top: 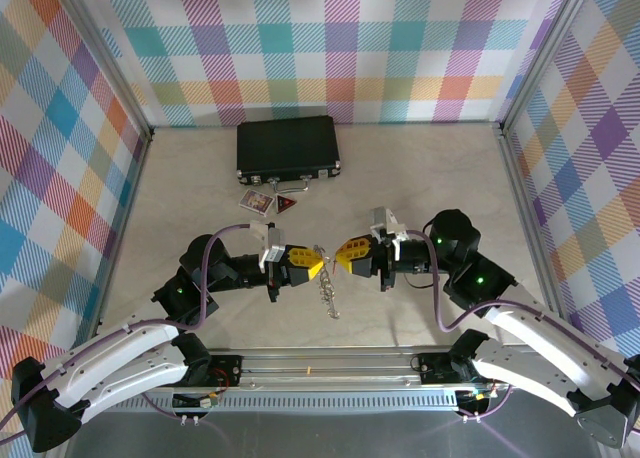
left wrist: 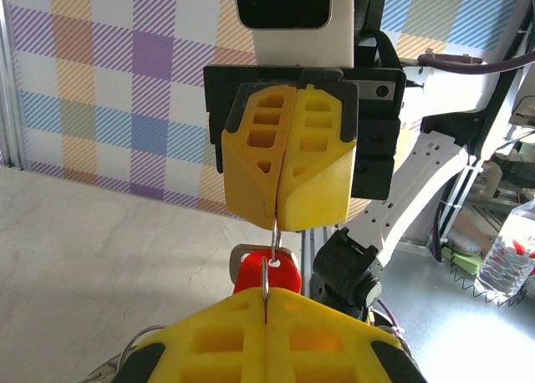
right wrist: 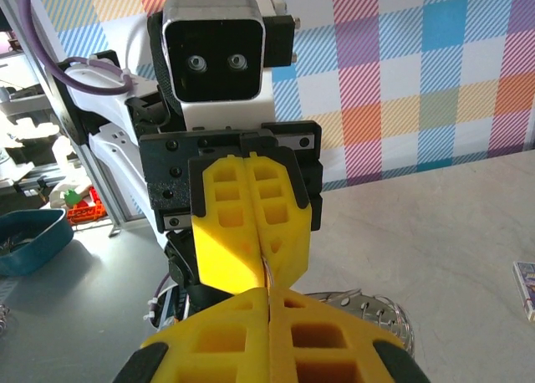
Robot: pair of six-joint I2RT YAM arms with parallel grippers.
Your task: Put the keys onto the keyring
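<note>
My two yellow-fingered grippers meet tip to tip above the table's near middle, the left gripper [top: 316, 266] facing the right gripper [top: 339, 257]. Both are shut on a thin metal ring between them. In the left wrist view the keys [left wrist: 269, 276], a red tag with a small silver key behind it, hang just past my left gripper [left wrist: 266, 298]. The ring runs through the tag's hole up into the right gripper [left wrist: 277, 222]. The keyring [top: 328, 296] dangles below the fingertips with its silvery pieces [right wrist: 380, 309] bunched under where my grippers meet.
A black case [top: 288, 148] lies shut at the back of the table. A red triangular card [top: 288, 204] and a small picture card [top: 257, 200] sit just in front of it. Checked walls enclose the back and both sides.
</note>
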